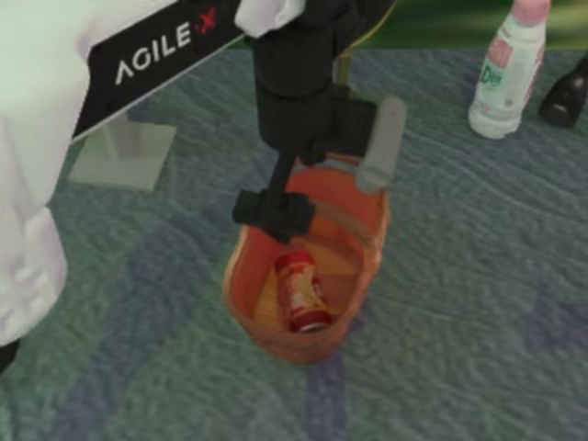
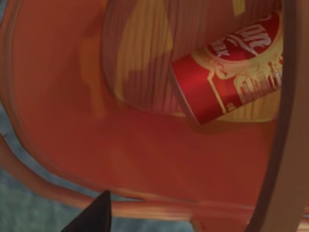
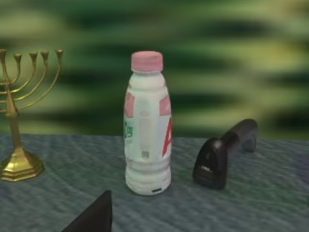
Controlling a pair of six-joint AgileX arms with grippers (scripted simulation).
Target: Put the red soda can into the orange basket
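Where blue-green cloth (image 1: 478,276) spreads, red soda can (image 1: 303,292) inside orange basket (image 1: 241,292)

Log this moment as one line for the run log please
red soda can: lying on its side inside orange basket | left tool: above basket, empty, apart from can | right arm: out of top view

White left arm (image 1: 37,184), black "AGILE X" band, black end effector (image 1: 273,213).

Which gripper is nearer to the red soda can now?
Left. The left gripper hangs just above the red soda can inside the orange basket; the right gripper is outside the top view.
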